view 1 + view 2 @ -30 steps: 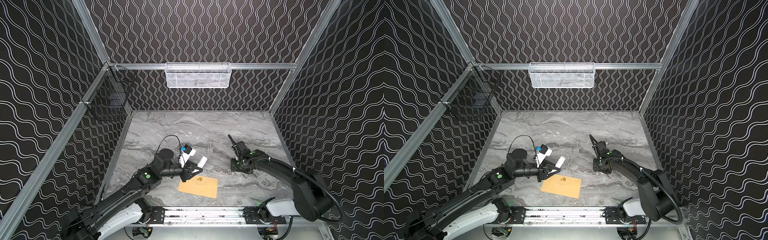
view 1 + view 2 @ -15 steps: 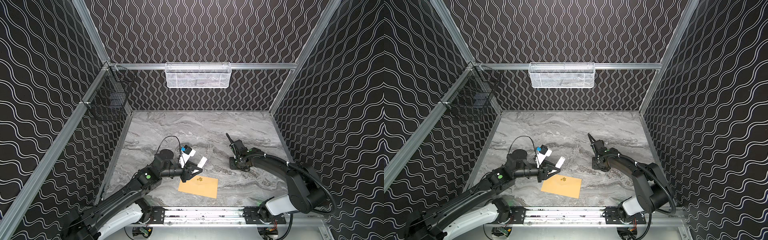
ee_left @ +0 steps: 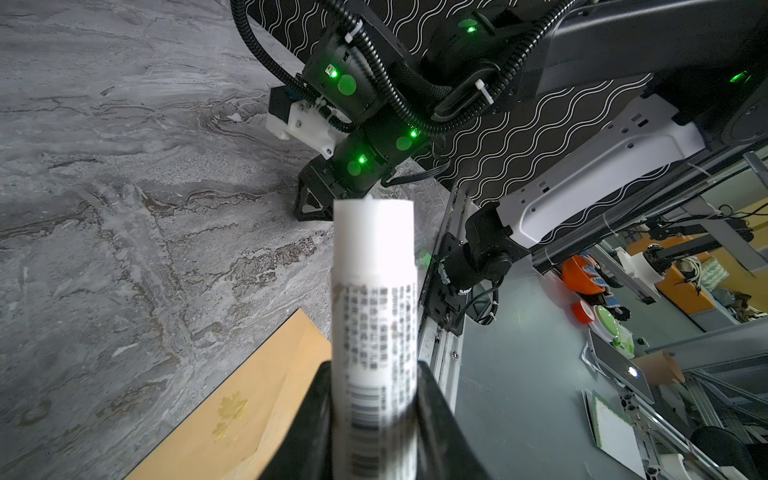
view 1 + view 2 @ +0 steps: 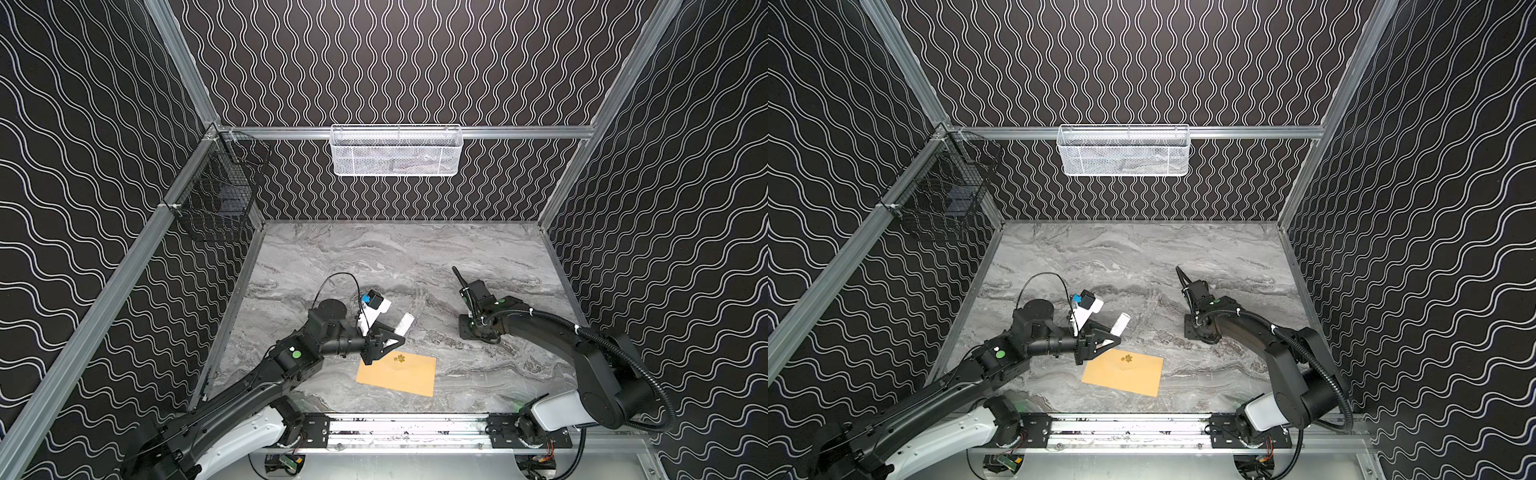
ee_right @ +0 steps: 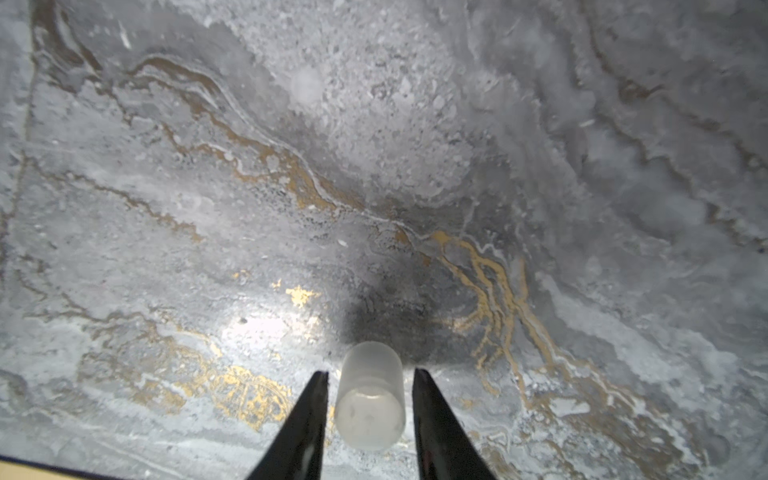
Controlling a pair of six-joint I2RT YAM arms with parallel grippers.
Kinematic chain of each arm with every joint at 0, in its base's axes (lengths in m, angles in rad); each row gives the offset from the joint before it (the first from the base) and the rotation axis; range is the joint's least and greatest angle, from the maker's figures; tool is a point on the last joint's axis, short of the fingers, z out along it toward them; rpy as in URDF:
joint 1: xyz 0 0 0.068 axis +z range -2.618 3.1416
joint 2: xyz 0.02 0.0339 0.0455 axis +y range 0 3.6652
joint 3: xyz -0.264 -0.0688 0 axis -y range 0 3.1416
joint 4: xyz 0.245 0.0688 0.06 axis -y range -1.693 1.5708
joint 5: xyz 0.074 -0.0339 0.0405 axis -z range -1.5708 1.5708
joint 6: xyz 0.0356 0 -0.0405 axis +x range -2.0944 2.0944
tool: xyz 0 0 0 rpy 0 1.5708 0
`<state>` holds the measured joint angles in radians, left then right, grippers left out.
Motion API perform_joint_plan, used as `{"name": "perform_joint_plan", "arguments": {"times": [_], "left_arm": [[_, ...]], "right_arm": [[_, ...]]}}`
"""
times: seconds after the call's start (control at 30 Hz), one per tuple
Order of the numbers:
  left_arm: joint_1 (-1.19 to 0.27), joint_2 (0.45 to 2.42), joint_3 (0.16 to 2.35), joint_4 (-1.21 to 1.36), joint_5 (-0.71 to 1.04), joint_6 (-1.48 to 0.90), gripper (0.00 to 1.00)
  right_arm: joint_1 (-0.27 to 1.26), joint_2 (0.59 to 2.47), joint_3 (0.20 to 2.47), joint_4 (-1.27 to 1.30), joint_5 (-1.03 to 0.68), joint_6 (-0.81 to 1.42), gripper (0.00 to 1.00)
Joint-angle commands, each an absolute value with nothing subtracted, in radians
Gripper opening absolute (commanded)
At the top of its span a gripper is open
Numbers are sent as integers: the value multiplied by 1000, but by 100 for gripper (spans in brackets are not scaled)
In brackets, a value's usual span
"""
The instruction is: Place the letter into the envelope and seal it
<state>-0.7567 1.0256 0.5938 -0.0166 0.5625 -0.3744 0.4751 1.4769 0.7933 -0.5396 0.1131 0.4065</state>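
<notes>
Left end effector (image 4: pixel 390 338): clamped on what we take for a glue stick (image 3: pixel 373 266), a white labelled tube poking out past the fingers; it hovers just beside the envelope's far left corner
Right end effector (image 5: pixel 370 373): low over the tabletop (image 4: pixel 395 257), well apart from the envelope; its fingers straddle a small frosted cap (image 5: pixel 370 399) with a sliver of gap on each side, so we read it as loose, not gripping
Envelope (image 4: pixel 401 374): flat near the front edge, between the two arms; gold mark (image 4: pixel 400 358) facing up; flap looks folded down, though we cannot tell whether it is stuck
Letter: no white sheet in view; we judge it is inside the envelope
Step in hand: picking up the cap to put it back on the stick, as we read it, with the stick uncapped
Doing it well: we close the right gripper on the cap, lift it and bring it towards the stick; then we press the flap flat
Watch for: thin paper sliding or buckling as we press the flap
</notes>
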Motion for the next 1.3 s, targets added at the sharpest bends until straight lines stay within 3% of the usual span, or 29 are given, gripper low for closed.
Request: {"name": "perform_joint_plan", "arguments": {"times": [0.0, 0.53, 0.73, 1.27], "left_arm": [[-756, 1022, 592, 18, 565, -373, 10], [-756, 1022, 598, 0, 557, -369, 10], [-756, 1037, 618, -33, 558, -352, 10], [-756, 1139, 812, -185, 679, -170, 8]], "right_arm": [[474, 1486, 793, -537, 100, 403, 37], [496, 1465, 820, -571, 96, 389, 28], [521, 1369, 843, -607, 55, 354, 22], [554, 955, 940, -668, -382, 182, 14]]}}
